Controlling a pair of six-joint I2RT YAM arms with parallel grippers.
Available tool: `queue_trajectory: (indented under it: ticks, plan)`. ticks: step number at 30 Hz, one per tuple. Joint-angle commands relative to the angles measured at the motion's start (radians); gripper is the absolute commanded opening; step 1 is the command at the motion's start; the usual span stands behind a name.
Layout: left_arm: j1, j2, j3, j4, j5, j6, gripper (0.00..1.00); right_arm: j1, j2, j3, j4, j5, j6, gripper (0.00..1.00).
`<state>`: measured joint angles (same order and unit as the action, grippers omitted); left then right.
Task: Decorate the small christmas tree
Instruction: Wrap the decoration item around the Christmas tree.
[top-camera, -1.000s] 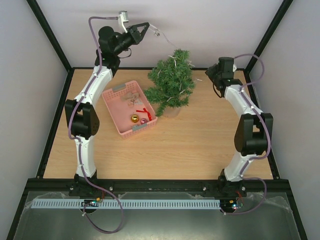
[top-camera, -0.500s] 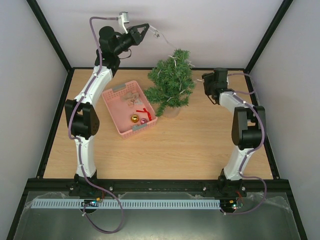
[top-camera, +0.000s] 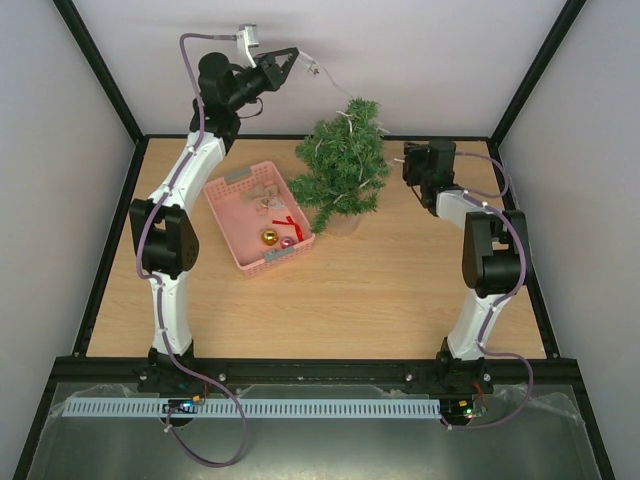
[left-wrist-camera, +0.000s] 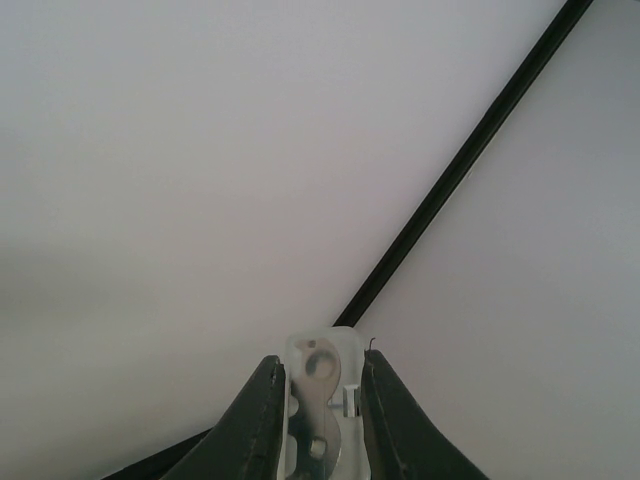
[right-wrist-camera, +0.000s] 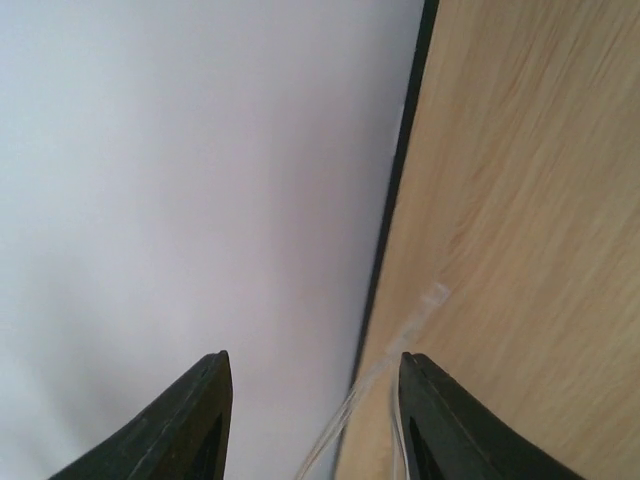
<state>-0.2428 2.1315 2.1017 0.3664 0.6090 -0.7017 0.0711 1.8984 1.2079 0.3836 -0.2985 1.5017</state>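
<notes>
Pale wooden table (top-camera: 380, 290) inside white-walled enclosure with black frame (top-camera: 101, 70); arm bases bolted at near edge.

Nearest item, left of centre: pink basket (top-camera: 224, 225), rectangular, set askew to table edge. Inside, toward its near end: gold ball (top-camera: 269, 237) and pink ball (top-camera: 286, 242) side by side, red ribbon (top-camera: 292, 226) just behind them. Toward its far end: a few beige pieces (top-camera: 262, 192), too small to identify.

Just right of basket: small christmas tree (top-camera: 343, 165), upright on round pale base (top-camera: 343, 224), standing on table at about mid-width, toward the back. Lower branches reaching to basket's right rim; touching or only overlapping in view, cannot tell. Pale string (top-camera: 350, 118) threaded through upper branches.

Right of tree, near but apart: right gripper (right-wrist-camera: 315, 365), low over table by back edge. Fingers spread wide, nothing between them. Thin clear strand (right-wrist-camera: 432, 296) with small clear tab lying on the wood along back edge, seen between the two fingers in wrist view; contact with either finger not resolvable.

Farthest and highest: left gripper (left-wrist-camera: 320, 358), raised well above table in front of back wall, above and left of tree top. Fingers drawn in and clamped on clear clip (left-wrist-camera: 318, 400) with metal parts inside. From clip, string sloping down through open air to tree top.
</notes>
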Motion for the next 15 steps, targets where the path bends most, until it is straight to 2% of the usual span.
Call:
queue_trajectory:
  ticks: [1,3,8,9,15]
  plan:
    - [-0.006,-0.052,0.005,0.007,0.001,0.012,0.03,-0.005,0.02,-0.021,0.128,-0.037,0.057,0.41]
    - [-0.007,-0.055,0.002,0.002,0.003,0.019,0.03,-0.007,0.018,-0.02,0.108,-0.037,0.057,0.38]
    - [-0.006,-0.064,-0.002,-0.03,0.003,0.051,0.03,-0.016,0.008,-0.047,0.173,-0.032,0.053,0.06]
    - [-0.006,-0.066,-0.003,-0.036,0.002,0.059,0.03,-0.02,0.008,-0.047,0.204,-0.043,0.049,0.02]
    - [-0.001,-0.074,-0.005,-0.064,-0.033,0.091,0.03,-0.055,-0.047,0.004,0.31,-0.091,-0.086,0.02]
